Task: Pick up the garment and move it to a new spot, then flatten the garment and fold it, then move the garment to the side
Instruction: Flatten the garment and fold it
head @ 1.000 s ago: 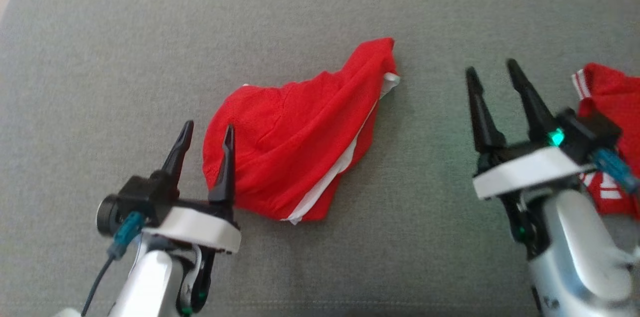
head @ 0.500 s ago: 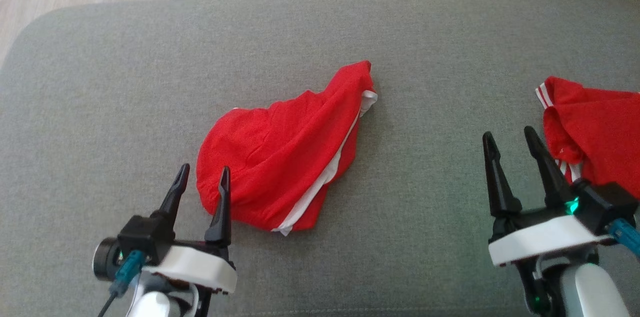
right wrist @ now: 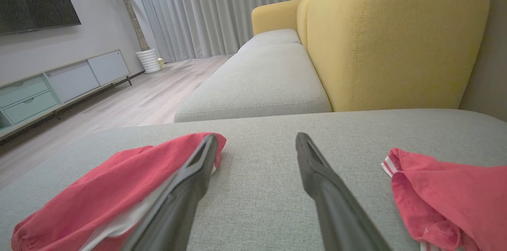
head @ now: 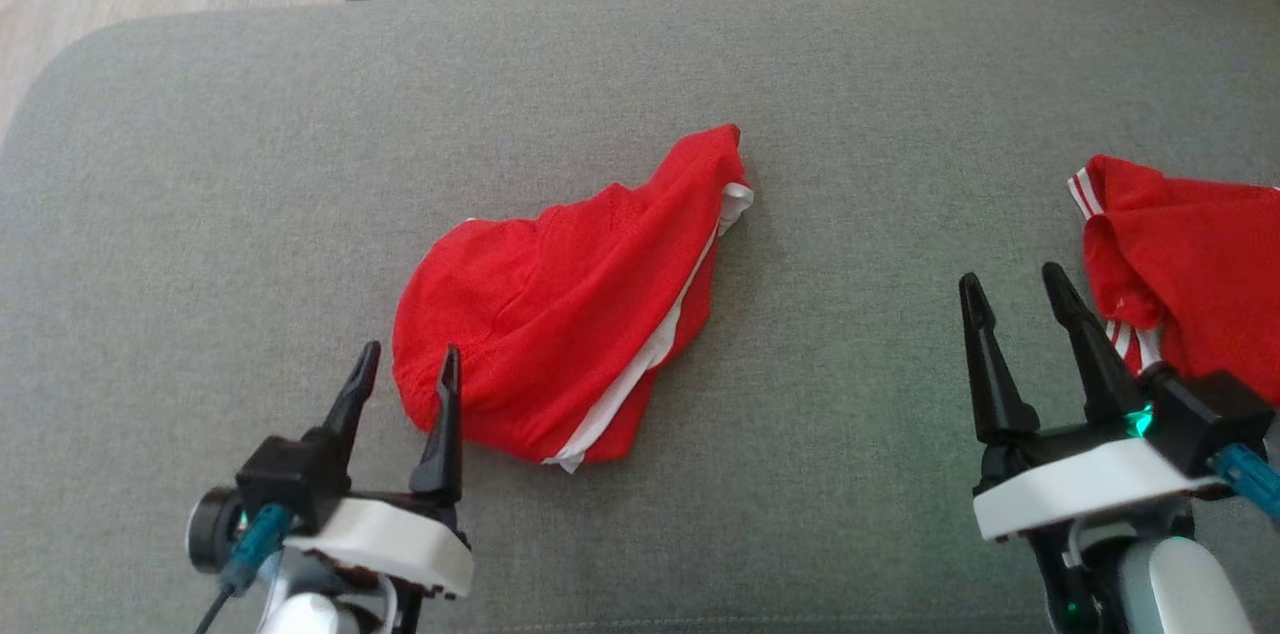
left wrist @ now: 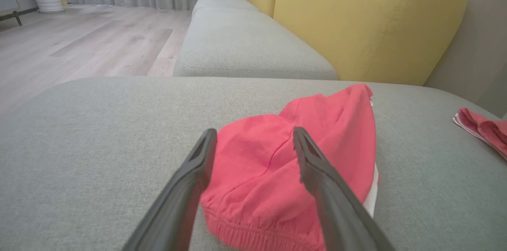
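Head camera tilts up, not much else; left pincer (head: 411,349) and right pincer (head: 1009,273) both stay spread, empty, garment (head: 560,314) at the left one's tips. Grab's next, I guess.

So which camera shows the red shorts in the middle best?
The head view: the whole red shorts show from above. The left wrist view has fingers across them; the right wrist view cuts them off at the edge.

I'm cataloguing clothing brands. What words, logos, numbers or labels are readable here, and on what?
None can be read.
The red garment shows only a white stripe, no print.
The second red garment shows white stripes, no lettering.
The grey cushion is plain.
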Tool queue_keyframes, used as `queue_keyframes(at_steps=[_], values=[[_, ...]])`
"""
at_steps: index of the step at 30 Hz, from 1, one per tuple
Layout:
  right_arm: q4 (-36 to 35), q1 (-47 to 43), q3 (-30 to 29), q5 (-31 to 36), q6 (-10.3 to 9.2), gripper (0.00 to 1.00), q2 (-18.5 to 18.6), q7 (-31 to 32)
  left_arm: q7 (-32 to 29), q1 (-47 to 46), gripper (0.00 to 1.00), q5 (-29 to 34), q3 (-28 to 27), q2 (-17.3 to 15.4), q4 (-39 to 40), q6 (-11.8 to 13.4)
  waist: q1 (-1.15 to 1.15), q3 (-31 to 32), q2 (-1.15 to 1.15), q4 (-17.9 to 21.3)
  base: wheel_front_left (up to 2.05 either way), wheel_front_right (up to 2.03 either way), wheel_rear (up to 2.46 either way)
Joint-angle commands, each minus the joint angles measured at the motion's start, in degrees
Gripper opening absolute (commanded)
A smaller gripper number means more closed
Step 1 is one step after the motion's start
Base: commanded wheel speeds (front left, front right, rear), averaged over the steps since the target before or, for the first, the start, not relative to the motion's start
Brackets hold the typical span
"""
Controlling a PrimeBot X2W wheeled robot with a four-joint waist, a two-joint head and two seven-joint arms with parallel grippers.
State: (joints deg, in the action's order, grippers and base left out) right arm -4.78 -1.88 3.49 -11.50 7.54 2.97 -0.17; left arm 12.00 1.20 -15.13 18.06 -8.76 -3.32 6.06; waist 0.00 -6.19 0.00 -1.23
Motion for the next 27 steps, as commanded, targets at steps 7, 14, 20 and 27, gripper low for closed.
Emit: queue_keyframes(at_steps=[7, 14, 20, 27], values=[[-2.4, 1.4, 1.7, 0.3, -0.05, 1.0, -0.1, 0.3, -5.2, -0.6, 1.0, -3.0, 1.4, 0.1, -1.0, -2.7, 0.0, -1.0, 0.0, 0.1, 0.0, 0.0, 0.0], [-2.5, 2.2, 2.3, -0.2, -0.05, 1.0, -0.1, 0.2, -10.4, -2.5, 1.0, -6.7, 3.1, 1.4, -7.3, -5.5, 0.0, -3.1, 0.0, 1.0, 0.0, 0.0, 0.0], [-2.3, 2.8, 2.4, -0.9, -0.05, 1.0, -0.1, -0.3, -10.3, -5.5, 0.95, -9.4, 2.2, 2.2, -11.3, -7.1, 0.0, -4.3, 0.0, 1.9, 0.0, 0.0, 0.0], [-1.8, 2.9, 2.0, -1.5, -0.05, 1.0, -0.1, -0.7, -7.9, -6.5, 0.0, -10.2, 1.9, 1.7, -11.5, -8.5, 0.0, -4.6, 0.0, 2.1, 0.0, 0.0, 0.0]])
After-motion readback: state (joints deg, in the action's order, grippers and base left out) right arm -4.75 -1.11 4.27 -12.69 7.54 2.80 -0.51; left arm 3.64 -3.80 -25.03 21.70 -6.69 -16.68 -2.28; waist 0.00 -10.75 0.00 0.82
